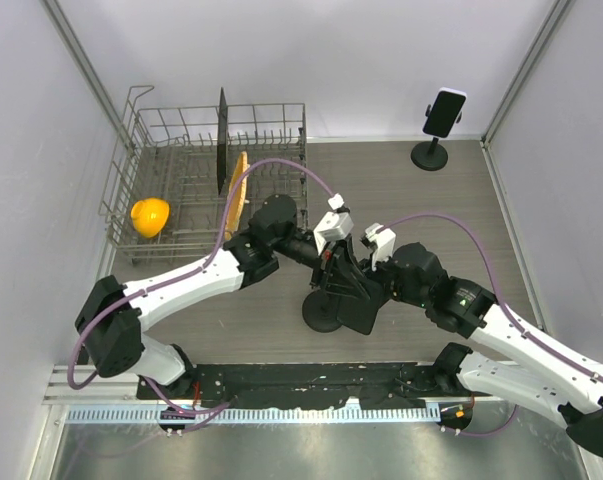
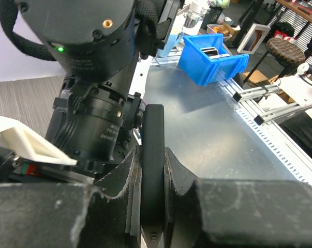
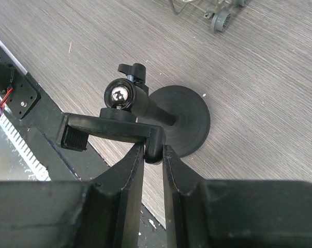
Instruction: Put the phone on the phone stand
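Note:
The black phone stand has its round base [image 1: 321, 312] on the table's middle, also in the right wrist view [image 3: 187, 121], with a chrome ball joint [image 3: 118, 95] and a clamp bar [image 3: 109, 128]. My right gripper [image 3: 154, 150] is shut on the hooked end of that clamp bar; from above it [image 1: 368, 290] reaches in from the right. My left gripper [image 2: 152, 170] is shut on the thin black phone [image 2: 152, 139], seen edge-on. From above, the left gripper [image 1: 333, 268] holds the phone [image 1: 361, 315] right at the stand, against the right gripper.
A wire dish rack [image 1: 141, 150] stands at the back left with a yellow object [image 1: 149, 216], an upright black plate [image 1: 222, 140] and an orange plate [image 1: 239, 190]. A second stand holding a phone [image 1: 443, 112] stands at the back right. White walls close both sides.

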